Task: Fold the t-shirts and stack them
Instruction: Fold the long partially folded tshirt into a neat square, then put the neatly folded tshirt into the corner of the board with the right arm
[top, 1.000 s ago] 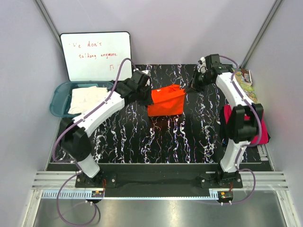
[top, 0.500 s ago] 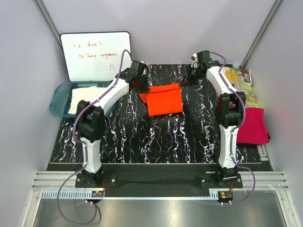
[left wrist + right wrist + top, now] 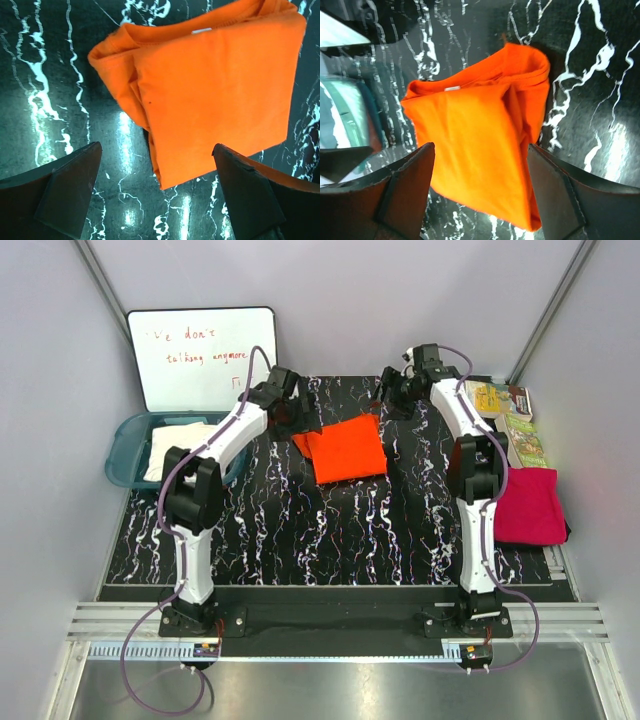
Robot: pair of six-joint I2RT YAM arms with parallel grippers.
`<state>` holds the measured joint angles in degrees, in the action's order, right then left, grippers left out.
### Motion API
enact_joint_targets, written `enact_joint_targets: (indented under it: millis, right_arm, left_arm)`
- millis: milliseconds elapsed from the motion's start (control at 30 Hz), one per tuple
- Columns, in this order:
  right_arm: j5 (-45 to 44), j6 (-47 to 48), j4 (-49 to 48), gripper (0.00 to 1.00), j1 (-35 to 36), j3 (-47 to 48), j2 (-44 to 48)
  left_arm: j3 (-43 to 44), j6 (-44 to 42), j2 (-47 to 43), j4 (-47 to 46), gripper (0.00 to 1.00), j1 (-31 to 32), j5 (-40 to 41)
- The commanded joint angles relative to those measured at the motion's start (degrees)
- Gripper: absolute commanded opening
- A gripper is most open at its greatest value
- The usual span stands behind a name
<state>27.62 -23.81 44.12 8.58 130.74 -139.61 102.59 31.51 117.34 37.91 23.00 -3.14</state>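
The bright orange t-shirt (image 3: 345,448) lies folded on the far middle of the black, white-veined table (image 3: 300,530), a rough rectangle set slightly askew, its far right corner higher than its left. The top face is smooth with only shallow creases. Along its left side the stacked layers show as stepped edges, and a rumpled flap of fabric sticks out past the far left corner. A small white label peeks from the neck hem at the far edge, and in the left wrist view a tiny dark speck sits on the top layer. The left gripper (image 3: 156,146) hangs over the shirt's left far corner with its jaws spread wide and nothing between them; the right gripper (image 3: 480,146) hangs by the right far corner, jaws likewise apart and empty. The magenta-pink t-shirt (image 3: 530,505) lies folded at the table's right edge, and the cream-white t-shirt (image 3: 180,448) sits crumpled in the teal tub (image 3: 122,455) on the left
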Motion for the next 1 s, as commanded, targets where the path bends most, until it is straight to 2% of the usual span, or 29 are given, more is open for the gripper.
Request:
enact_joint_targets:
  millis: [0, 133, 300, 500, 667, 867, 900, 967]
  right_arm:
    - [-0.01, -1.94, -1.23, 0.81, 0.65, -3.54, 8.47]
    - [-2.39, -1.68, -1.58, 0.82, 0.65, -11.71, 8.66]
    - [-1.69, -0.89, -2.54, 0.81, 0.91, -14.89, 5.67]
    - [-2.56, 0.17, -2.55, 0.82, 2.76, -15.25, 2.33]
    - [-5.38, 0.78, -2.46, 0.83, 5.3, -14.9, 0.13]
    - [-10.12, 2.19, 0.52, 0.83, 10.75, -9.47, -4.17]
    - [-10.91, 2.45, 1.4, 0.72, 12.32, -8.67, -5.83]
    - [-11.71, 3.5, 3.5, 0.57, 13.83, -6.82, -6.99]
  left_arm:
    - [0.77, 0.31, -2.12, 1.63, 0.99, -0.5, -3.8]
    - [0.07, 0.75, -1.32, 2.96, 0.99, -0.77, -5.91]
    - [-3.52, -0.13, -3.51, 3.49, 0.99, -1.29, -6.09]
    - [-7.57, -1.1, -5.1, 3.66, 0.99, -2.52, -6.62]
    - [-7.49, -1.97, -5.1, 3.57, 0.99, -3.32, -7.5]
    - [-6.96, -3.29, -5.19, 4.36, 0.99, -4.02, -8.2]
    - [-7.05, -3.38, -5.28, 4.45, 0.99, -4.11, -8.38]
    - [-7.57, -3.64, -5.63, 4.63, 0.99, -4.46, -8.55]
